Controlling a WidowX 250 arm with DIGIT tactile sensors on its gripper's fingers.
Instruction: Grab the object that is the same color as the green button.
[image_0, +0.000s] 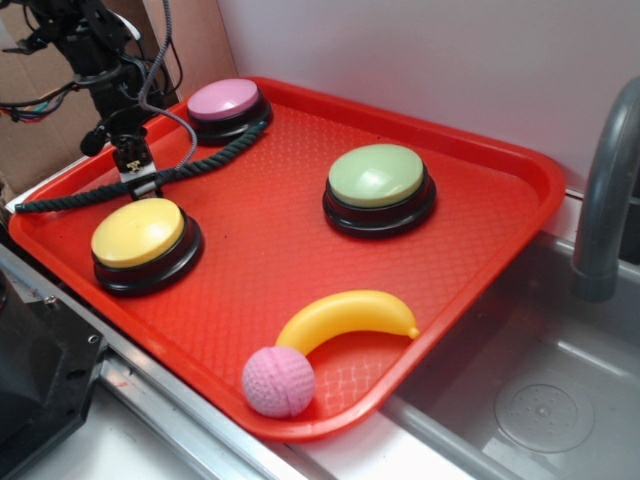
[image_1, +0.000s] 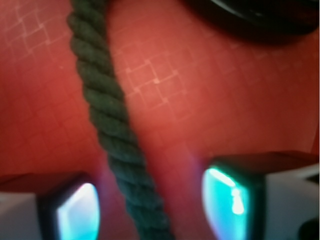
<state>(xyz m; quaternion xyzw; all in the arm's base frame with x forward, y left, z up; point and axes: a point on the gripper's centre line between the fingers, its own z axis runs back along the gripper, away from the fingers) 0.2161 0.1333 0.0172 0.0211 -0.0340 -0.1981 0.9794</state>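
One red waffle-textured tray (image_0: 470, 260); three domed buttons, green button (image_0: 378, 177) among them; one twisted rope (image_0: 190, 168) at the tray's back left, lying between the spread claw (image_1: 150, 210) fingers.

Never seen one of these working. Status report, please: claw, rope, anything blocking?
Gripper open, low over tray. Rope lies between the fingers, not yet pinched. Nothing in the way.

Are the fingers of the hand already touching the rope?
Apart. The wrist view shows the rope running between the two fingers, with red tray visible on either side of it.
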